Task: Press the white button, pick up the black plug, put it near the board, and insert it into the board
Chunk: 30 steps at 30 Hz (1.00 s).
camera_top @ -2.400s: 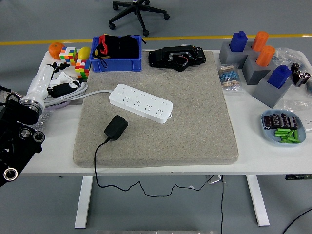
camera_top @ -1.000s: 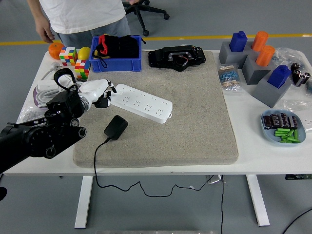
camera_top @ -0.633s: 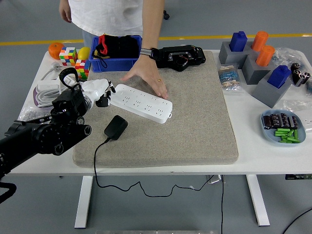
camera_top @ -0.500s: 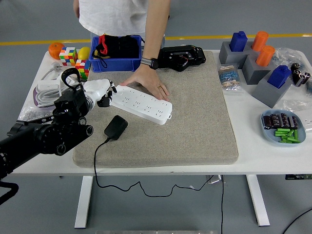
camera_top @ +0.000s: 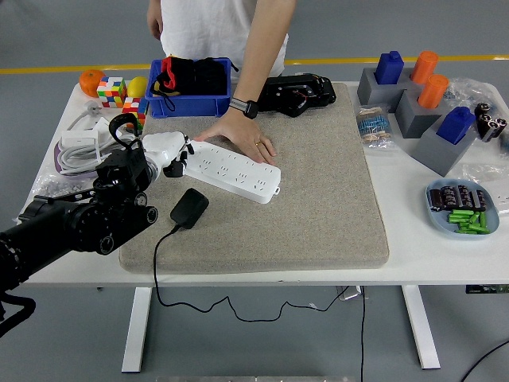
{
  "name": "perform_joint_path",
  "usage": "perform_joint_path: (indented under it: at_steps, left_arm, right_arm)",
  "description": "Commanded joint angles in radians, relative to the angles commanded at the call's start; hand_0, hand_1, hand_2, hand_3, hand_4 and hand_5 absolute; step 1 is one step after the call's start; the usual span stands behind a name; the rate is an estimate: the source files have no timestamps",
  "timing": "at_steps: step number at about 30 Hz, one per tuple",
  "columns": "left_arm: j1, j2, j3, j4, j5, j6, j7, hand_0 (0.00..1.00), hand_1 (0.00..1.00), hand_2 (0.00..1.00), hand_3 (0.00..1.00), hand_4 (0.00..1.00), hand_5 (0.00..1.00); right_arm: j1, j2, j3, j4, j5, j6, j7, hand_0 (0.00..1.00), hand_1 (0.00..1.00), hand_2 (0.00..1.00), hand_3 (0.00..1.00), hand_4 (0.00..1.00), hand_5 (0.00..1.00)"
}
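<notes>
A white power strip lies on the grey mat, slanting down to the right. My left hand, white, has its curled fingers at the strip's left end, where the button is; the contact itself is hidden. A person's hand rests flat on the strip's far edge. The black plug lies on the mat just in front of the strip, its cable hanging over the table's near edge. My right hand is out of view.
A blue bin with black items and a black device stand at the back. Cubes and an orange are at the back left. Grey blocks and a blue plate are on the right.
My left arm has reached in from the left edge to the strip's left end. A person has stepped up behind the table and laid a hand on the strip.
</notes>
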Motion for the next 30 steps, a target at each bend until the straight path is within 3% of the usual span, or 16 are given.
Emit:
perform_joint_path:
  at_steps: [11, 18, 23, 27, 28, 30]
  left_arm:
    - [-0.004, -0.013, 0.039, 0.024, -0.011, -0.003, 0.002, 0.146, 0.038, 0.079, 0.673, 0.093, 0.002]
    - [0.009, -0.005, 0.035, 0.008, 0.0, -0.003, 0.003, 0.145, 0.039, 0.079, 0.671, 0.101, 0.002]
    - [0.031, 0.016, -0.065, -0.064, 0.053, 0.008, 0.005, 0.144, 0.04, 0.079, 0.671, 0.094, 0.002]
    - [0.063, 0.047, -0.161, -0.167, 0.103, 0.024, -0.003, 0.144, 0.04, 0.079, 0.671, 0.094, 0.002]
    - [0.067, 0.05, -0.172, -0.181, 0.106, 0.025, -0.003, 0.167, 0.134, 0.161, 0.695, 0.255, 0.002]
    - [0.098, 0.07, -0.219, -0.237, 0.128, 0.03, -0.001, 0.167, 0.134, 0.161, 0.695, 0.255, 0.002]
  right_arm:
    - [0.0, 0.001, -0.005, 0.0, 0.001, 0.0, 0.0, 0.686, 0.613, 0.61, 0.565, 0.637, 0.235]
    - [-0.001, 0.002, -0.002, 0.001, 0.001, 0.0, 0.0, 0.687, 0.613, 0.609, 0.565, 0.63, 0.226]
    - [-0.006, 0.004, 0.002, 0.0, 0.001, -0.001, 0.001, 0.688, 0.613, 0.608, 0.565, 0.628, 0.223]
    - [-0.009, 0.006, 0.004, 0.0, 0.0, 0.0, 0.001, 0.688, 0.613, 0.608, 0.565, 0.628, 0.223]
    - [-0.009, 0.006, 0.004, 0.0, -0.001, 0.0, 0.001, 0.688, 0.613, 0.608, 0.565, 0.627, 0.223]
    - [-0.009, 0.007, 0.004, 0.001, -0.002, 0.0, 0.001, 0.688, 0.613, 0.608, 0.565, 0.627, 0.223]
